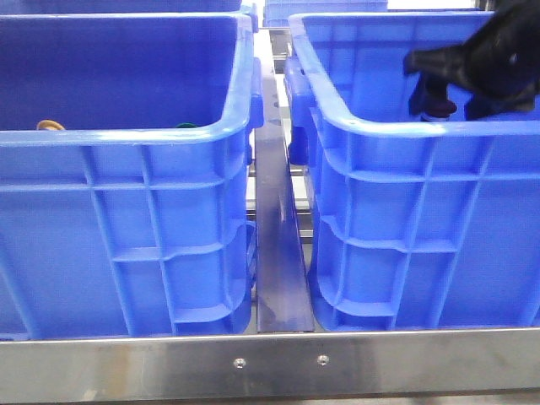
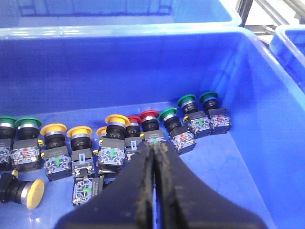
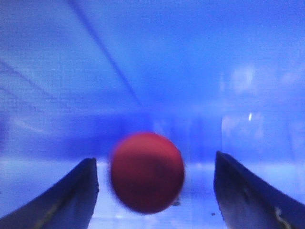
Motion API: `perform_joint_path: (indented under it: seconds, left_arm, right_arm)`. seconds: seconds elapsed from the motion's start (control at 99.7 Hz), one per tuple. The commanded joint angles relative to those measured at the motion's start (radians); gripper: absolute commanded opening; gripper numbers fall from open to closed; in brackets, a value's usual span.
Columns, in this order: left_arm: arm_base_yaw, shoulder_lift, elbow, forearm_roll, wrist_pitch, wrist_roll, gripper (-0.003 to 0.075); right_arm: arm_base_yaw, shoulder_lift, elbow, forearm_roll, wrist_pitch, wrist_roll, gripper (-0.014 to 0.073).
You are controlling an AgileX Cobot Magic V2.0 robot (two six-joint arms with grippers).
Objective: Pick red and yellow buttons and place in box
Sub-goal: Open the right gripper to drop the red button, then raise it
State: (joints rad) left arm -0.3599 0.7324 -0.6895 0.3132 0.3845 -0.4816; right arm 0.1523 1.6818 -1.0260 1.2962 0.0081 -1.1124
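My right gripper point(image 1: 449, 99) is inside the right blue box point(image 1: 396, 132), near its front wall. In the right wrist view its jaws point(image 3: 155, 164) stand wide apart, and a blurred red button cap point(image 3: 147, 172) sits between them, touching neither. My left gripper point(image 2: 153, 146) is shut and empty. It hovers over a row of buttons on the floor of the left blue crate point(image 2: 267, 143): red ones point(image 2: 149, 115), yellow ones point(image 2: 117, 119) and green ones point(image 2: 187, 100). The left gripper does not show in the front view.
Two like blue crates stand side by side, the left one point(image 1: 126, 135) separated from the right by a metal divider point(image 1: 277, 253). A loose yellow button point(image 2: 34, 193) lies on its side. A yellow cap point(image 1: 49, 125) and a green cap point(image 1: 186, 126) peek over the left rim.
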Motion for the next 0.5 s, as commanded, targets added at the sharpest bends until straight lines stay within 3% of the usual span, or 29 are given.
perform_joint_path:
  seconds: [0.0, 0.492]
  left_arm:
    - [0.001, -0.005, -0.026, 0.002, -0.068, -0.006, -0.0019]
    - [0.001, -0.005, -0.026, 0.002, -0.068, -0.006, -0.0019]
  right_arm:
    - [-0.004, -0.111, 0.002, 0.000, 0.007, -0.007, 0.0540]
    - [-0.004, -0.675, 0.333, 0.000, -0.031, -0.007, 0.0537]
